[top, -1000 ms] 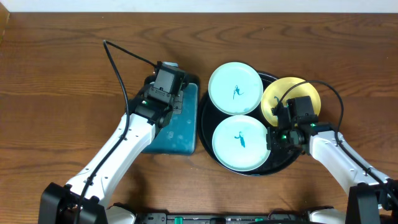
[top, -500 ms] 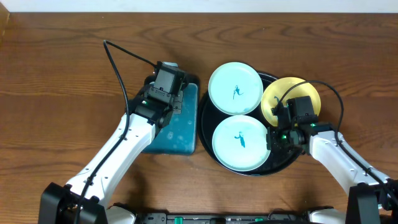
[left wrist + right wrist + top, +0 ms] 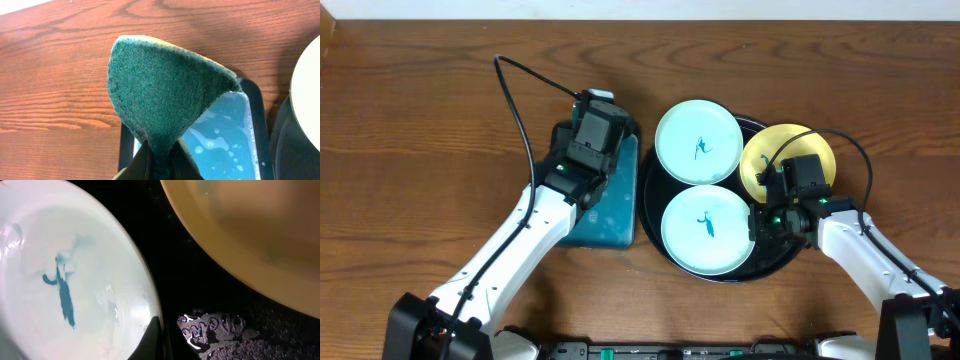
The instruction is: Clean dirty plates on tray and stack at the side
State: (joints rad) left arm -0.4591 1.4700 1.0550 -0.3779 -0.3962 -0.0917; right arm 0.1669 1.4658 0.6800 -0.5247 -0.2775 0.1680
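left gripper (image 3: 158,161) clamps green scouring sponge (image 3: 160,90) over rectangular teal tray (image 3: 227,137); right gripper (image 3: 159,339) beside scribbled pale plate (image 3: 75,280), grip i can't tell.

looks like a robot lab bench: two cabled arms (image 3: 510,250) at a wood-grain tabletop (image 3: 410,150).

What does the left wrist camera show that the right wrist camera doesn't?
Only the left wrist view shows the green sponge pinched in the left claw, the sudsy teal sponge tray and the wooden tabletop. Only the right wrist view shows a teal scribble on a pale plate, and the yellow plate. Both show the black tray and a pale plate rim; whether it is the same plate is unclear.
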